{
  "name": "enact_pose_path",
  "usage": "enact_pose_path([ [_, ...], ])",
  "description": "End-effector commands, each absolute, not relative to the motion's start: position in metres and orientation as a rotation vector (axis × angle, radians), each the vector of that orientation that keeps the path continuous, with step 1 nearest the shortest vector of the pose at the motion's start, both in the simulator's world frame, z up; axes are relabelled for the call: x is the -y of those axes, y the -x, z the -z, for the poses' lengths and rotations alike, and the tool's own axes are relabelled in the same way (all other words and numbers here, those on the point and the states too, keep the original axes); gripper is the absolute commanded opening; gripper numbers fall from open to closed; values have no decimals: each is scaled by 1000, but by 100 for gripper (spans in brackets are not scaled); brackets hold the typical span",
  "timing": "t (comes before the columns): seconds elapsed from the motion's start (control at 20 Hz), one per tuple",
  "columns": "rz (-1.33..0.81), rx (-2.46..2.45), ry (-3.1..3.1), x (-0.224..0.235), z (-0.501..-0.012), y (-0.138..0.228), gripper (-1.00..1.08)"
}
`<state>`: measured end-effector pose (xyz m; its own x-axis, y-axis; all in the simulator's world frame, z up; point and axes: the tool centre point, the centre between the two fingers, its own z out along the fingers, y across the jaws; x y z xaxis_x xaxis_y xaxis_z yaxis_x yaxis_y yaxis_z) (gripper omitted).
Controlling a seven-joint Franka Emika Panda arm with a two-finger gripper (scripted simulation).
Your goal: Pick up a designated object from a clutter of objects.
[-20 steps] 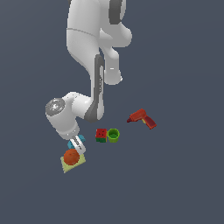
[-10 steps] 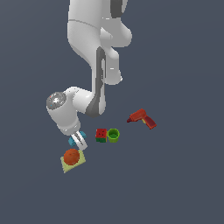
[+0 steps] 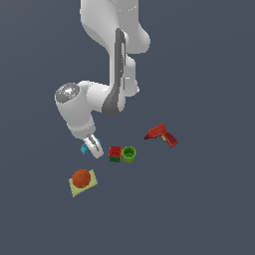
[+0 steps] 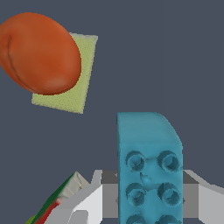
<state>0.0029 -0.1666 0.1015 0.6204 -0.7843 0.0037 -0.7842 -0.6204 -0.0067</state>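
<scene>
Here the gripper [image 4: 148, 199] is closed on the teal brick [image 4: 148, 166], fingers [image 4: 87, 205] either side, near the orange ball [image 4: 39, 52]

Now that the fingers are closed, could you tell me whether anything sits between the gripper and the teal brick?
Nothing visible does. In the wrist view the teal brick lies directly between the gripper fingers. The orange ball on its pad and the red-green cube stand off to the side.
</scene>
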Motion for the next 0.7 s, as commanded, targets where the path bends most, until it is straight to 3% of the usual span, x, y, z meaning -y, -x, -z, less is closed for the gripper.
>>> enact_pose_path([
  [0.0,12,-1366,2823,160,-120,7,-100],
  [0.65,7,-1369,2824,126,-210,59,-100],
])
